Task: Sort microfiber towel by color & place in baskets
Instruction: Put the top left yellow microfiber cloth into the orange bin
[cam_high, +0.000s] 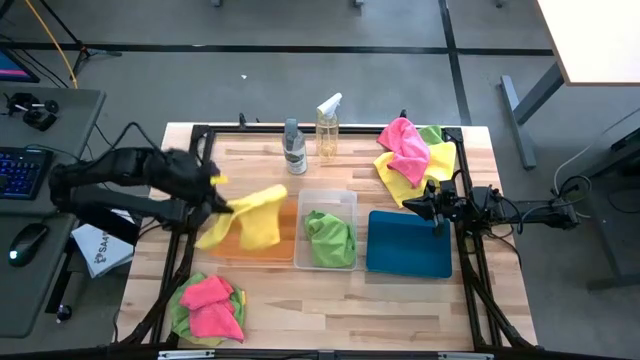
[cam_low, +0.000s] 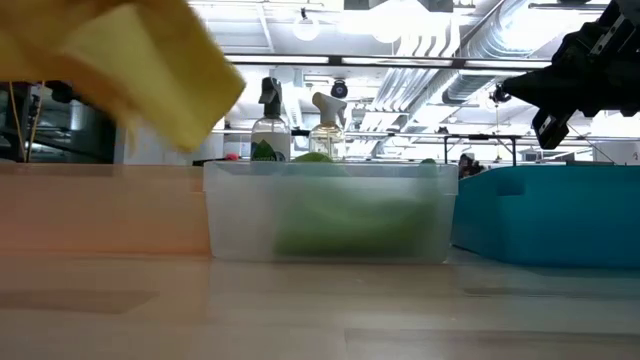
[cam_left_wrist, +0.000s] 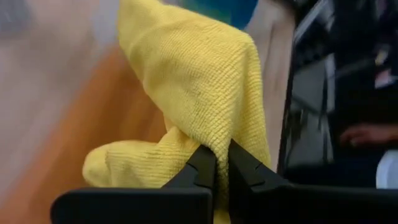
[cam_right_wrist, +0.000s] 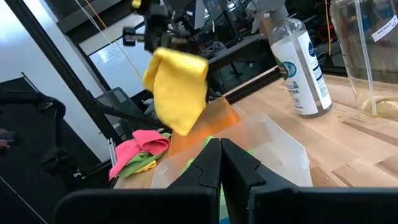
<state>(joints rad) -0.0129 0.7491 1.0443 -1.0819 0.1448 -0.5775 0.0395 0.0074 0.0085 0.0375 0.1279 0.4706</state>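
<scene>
The yellow towel is showing a looped, fuzzy cloth weave; the clear basket is looking frosted plastic; the surface is showing matt wood.

wooden table | orange basket, clear basket, blue basket | two spray bottles | towel piles

**Yellow towel held over the orange bin**

Across the table you see the left gripper holding a yellow towel above the orange basket. Your right gripper, fingers together, faces the clear basket.
</scene>
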